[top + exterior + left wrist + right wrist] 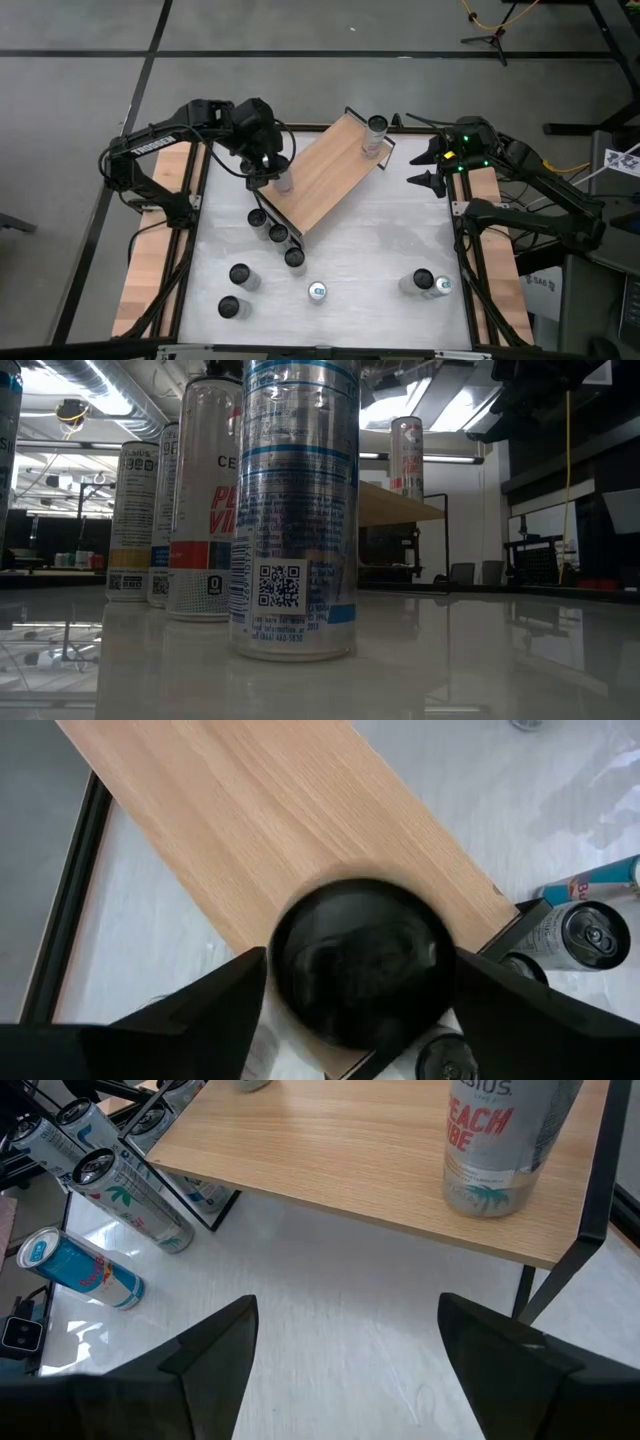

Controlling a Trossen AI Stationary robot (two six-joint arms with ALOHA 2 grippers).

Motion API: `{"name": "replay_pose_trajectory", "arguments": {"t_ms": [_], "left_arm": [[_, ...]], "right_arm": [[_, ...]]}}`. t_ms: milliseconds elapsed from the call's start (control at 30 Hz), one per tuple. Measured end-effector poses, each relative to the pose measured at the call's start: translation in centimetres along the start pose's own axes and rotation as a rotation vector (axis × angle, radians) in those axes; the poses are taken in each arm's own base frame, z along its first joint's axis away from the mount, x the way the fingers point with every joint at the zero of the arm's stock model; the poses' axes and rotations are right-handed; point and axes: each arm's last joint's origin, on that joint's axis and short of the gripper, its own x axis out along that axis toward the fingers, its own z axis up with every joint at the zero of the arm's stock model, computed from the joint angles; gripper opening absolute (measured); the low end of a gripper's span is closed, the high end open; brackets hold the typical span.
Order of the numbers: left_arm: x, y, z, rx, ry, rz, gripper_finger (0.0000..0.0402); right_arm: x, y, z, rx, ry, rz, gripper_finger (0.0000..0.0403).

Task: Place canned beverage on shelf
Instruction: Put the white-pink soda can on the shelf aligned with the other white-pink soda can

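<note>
A can (362, 960) is seen upright between the fingers of the left gripper (270, 172), over the near end of the shelf (325, 170), whether clamped or freed cannot be told, while the right gripper (428, 168) waits open beside the far end.

Light-brown wood-grain shelf (325, 170), black-topped can (362, 960), white table (380, 240)

White tabletop (380, 230); tripod (487, 38) on grey floor (80, 90); possibly cardboard box (545, 283).
</note>
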Motion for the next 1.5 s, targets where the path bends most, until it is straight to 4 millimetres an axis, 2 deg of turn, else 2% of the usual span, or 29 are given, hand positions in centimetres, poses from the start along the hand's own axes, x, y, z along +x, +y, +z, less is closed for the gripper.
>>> {"name": "replay_pose_trajectory", "arguments": {"t_ms": [300, 767, 1233, 1500], "left_arm": [[0.00, 0.01, -0.03, -0.001, 0.003, 0.000, 0.0358], [0.00, 0.00, -0.05, -0.016, 0.005, 0.000, 0.0355], [0.01, 0.05, 0.07, -0.371, -0.013, 0.051, 0.0355], [0.00, 0.17, 0.29, -0.509, -0.045, 0.079, 0.0355]], "right_arm": [[-0.01, 0.00, 0.00, 0.000, 0.000, 0.000, 0.0305], [-0.01, 0.01, 0.00, 0.000, 0.000, 0.000, 0.0305], [-0.01, 0.01, 0.00, 0.000, 0.000, 0.000, 0.0305], [-0.01, 0.01, 0.00, 0.000, 0.000, 0.000, 0.0305]]}}
